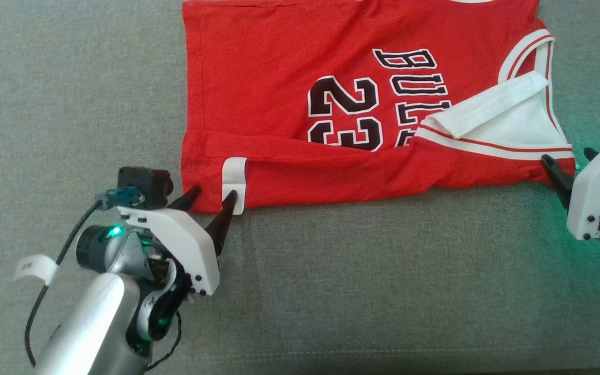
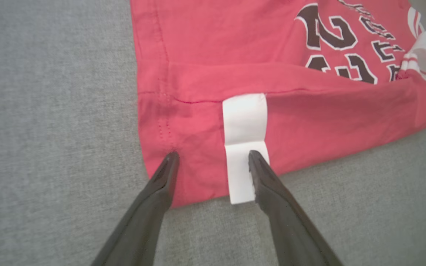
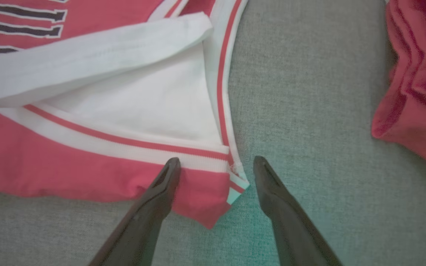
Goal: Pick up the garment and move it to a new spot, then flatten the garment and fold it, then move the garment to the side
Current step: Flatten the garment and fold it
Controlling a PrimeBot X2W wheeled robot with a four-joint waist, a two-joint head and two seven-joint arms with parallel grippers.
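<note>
Left gripper [image 1: 211,200] spread, nothing pinched, tips over the near hem corner of the red sleeveless jersey with white trim [image 1: 279,78], one on its white tag [image 1: 234,174]. Right gripper [image 3: 216,160] spread, straddling the shoulder corner. Jersey lies on grey fabric surface [image 1: 71,104], near edge folded over.

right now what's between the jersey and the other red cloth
Bare grey surface, crossed low by one finger of the right gripper; right wrist view.
</note>
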